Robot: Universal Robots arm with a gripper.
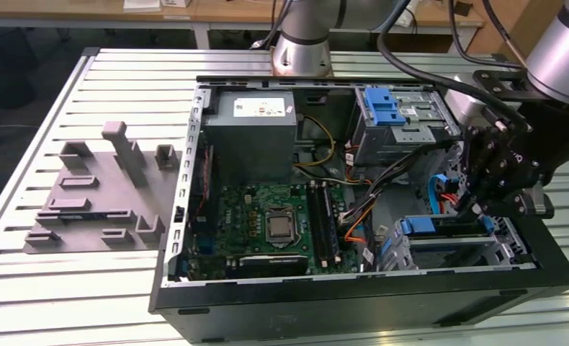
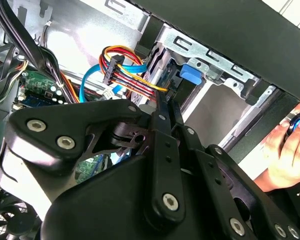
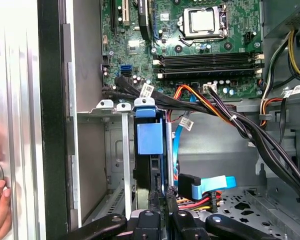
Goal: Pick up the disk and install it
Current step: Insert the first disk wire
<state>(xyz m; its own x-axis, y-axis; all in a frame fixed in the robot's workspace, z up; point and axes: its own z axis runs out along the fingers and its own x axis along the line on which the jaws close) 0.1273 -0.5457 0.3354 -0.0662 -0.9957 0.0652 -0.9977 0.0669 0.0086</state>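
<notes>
- In the drive cage (image 3: pixel 125 150) at the computer case's (image 1: pixel 361 295) corner nearest the surface's (image 1: pixel 121 288) near edge, on the exterior view's right: the disk (image 3: pixel 147 172), standing on edge in a slot, with a blue rail along its side and a blue tab on its outer end.
- At that outer end: the gripper (image 3: pixel 161 197), with the fingers (image 3: pixel 152 200) drawn nearly together, tips at the disk's edge and something thin clamped between them; same close-set tips in the second wrist view (image 2: pixel 165 100).
- In the exterior view, gripper (image 1: pixel 469 210) reaching down into the case just above the cage.
- Just beside the disk: a blue flat cable (image 3: pixel 210 182) and a bundle of red, orange and yellow wires.
- Further in: green motherboard (image 1: pixel 275 223), grey box (image 1: pixel 256 137) with a white sticker, second cage (image 1: pixel 400 115) with a blue latch.
- Outside the case wall: a hand (image 2: pixel 285 150) holding something round.
- Toward the surface's edge on the exterior view's left: grey fixture plate (image 1: pixel 92 194), well apart from the case.
</notes>
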